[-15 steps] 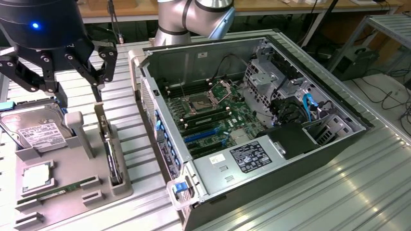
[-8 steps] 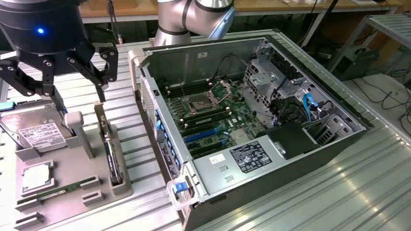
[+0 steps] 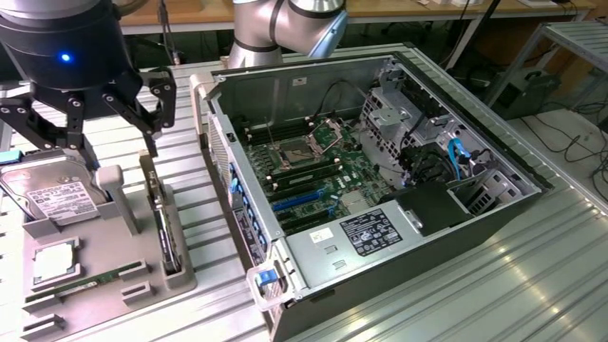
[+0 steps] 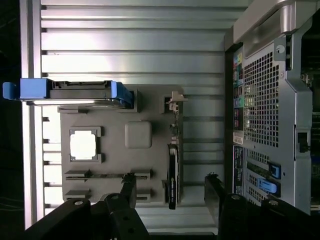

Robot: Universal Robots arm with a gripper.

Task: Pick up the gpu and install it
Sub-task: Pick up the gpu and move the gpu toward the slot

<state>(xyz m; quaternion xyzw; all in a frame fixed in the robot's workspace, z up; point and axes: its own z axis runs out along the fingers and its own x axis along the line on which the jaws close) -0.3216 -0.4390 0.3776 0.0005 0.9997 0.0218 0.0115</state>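
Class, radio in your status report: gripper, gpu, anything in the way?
Gripper open, empty, above the tray. Gpu on edge in the tray, untouched. Hard drive stands apart.

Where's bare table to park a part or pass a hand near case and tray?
Widest free patch: table on the exterior view's right of the case. A narrow bare strip runs between tray and case. Crowded: tray holds hard drive and gpu, with the open gripper above it.
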